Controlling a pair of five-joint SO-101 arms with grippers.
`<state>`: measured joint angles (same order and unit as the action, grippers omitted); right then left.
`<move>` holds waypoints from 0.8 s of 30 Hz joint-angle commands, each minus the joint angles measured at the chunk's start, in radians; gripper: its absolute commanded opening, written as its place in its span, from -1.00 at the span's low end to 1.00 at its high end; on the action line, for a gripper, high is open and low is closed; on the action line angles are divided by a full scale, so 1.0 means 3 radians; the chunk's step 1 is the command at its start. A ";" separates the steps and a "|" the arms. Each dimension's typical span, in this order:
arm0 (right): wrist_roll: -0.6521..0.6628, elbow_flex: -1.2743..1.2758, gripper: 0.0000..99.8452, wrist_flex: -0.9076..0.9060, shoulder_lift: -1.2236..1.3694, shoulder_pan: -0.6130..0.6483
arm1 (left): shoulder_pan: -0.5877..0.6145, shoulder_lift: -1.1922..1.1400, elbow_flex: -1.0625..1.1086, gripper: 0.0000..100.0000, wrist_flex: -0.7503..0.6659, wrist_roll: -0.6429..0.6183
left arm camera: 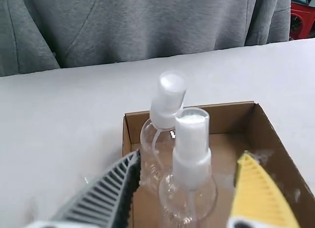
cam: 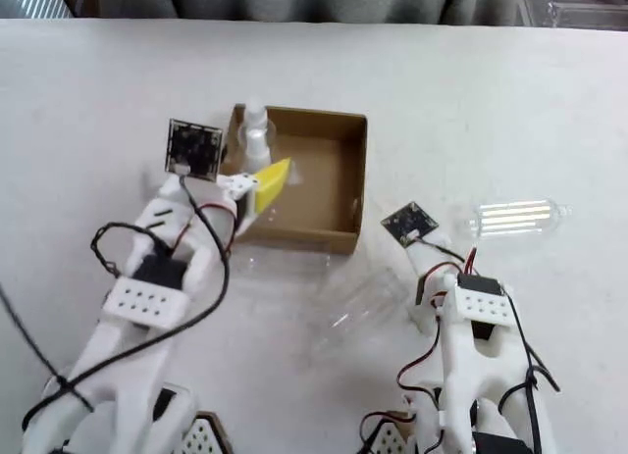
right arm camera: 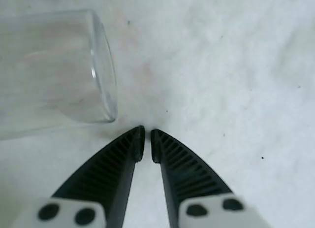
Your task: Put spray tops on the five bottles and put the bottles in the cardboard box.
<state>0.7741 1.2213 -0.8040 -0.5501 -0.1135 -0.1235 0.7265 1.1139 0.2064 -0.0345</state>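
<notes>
From above, a cardboard box (cam: 343,233) sits mid-worktop (cam: 491,81). The left end effector (cam: 260,184) hangs over the box's left side, by spray-topped bottles (cam: 256,130) standing inside. A clear bottle (cam: 515,217) lies on its side, right of the box.

Left wrist camera: the left end effector is wide open. Its grey and yellow fingers straddle the nearer bottle (left arm camera: 189,188), gripping nothing. The farther bottle (left arm camera: 156,134) stands just behind.

Right wrist camera: the right end effector (right arm camera: 147,144) is empty, black fingers almost together, tips just beside the clear bottle.
</notes>
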 commanded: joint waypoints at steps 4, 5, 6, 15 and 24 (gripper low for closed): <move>-0.0010 -0.0015 -0.97 0.0105 -0.0018 0.0028 | -0.0115 0.0974 -0.0041 -0.62 0.0910 0.0159; -0.0010 -0.0015 -0.97 0.0105 -0.0018 0.0028 | -0.0141 0.1118 -0.0041 -0.62 0.1064 0.0179; -0.0010 -0.0015 -0.97 0.0105 -0.0018 0.0028 | -0.0161 0.1256 -0.0041 -0.62 0.1222 0.0184; -0.0020 -0.0010 -0.97 0.0105 -0.0018 0.0023 | -0.0422 0.2161 -0.0046 -0.62 0.2296 0.0169; -0.0026 -0.0010 -0.97 0.0105 -0.0018 0.0023 | -0.0442 0.2007 -0.0066 -0.77 0.2470 0.0164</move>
<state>0.7741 1.2213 -0.8040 -0.5501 -0.1135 -0.2432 1.3571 1.1139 0.9505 0.0130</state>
